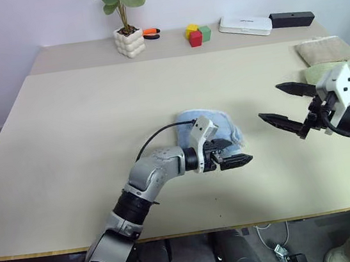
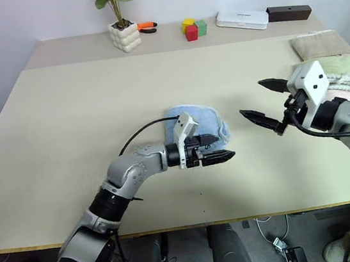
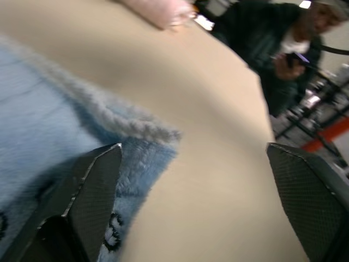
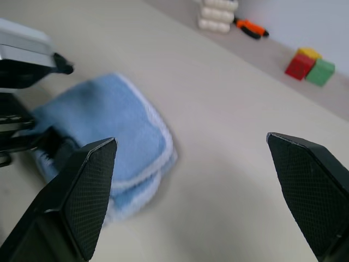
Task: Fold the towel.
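Clearly the towel (image 1: 216, 125) is lying soft and limp mid-bench (image 1: 84, 130), best taken by its trimmed edge; both tools, left tool (image 1: 230, 158) and right tool (image 1: 286, 106), are standing apart, empty.

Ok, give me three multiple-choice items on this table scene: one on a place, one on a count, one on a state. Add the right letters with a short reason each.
1. Where does the blue towel lie?
A. mid-table, by the left tool
B. beside the plant
C. on the beige towel

2. How many toy blocks stand at the table's far edge?
A. one
B. three
C. five

3. How is the blue towel now?
A. spread flat in one layer
B. folded over, layers stacked
C. rolled into a tube

Answers:
1. A: it lies mid-table, just behind the left tool, far from the plant and the beige towel.
2. B: a yellow, a red and a green one sit together.
3. B: the right wrist view shows two trimmed edges stacked.
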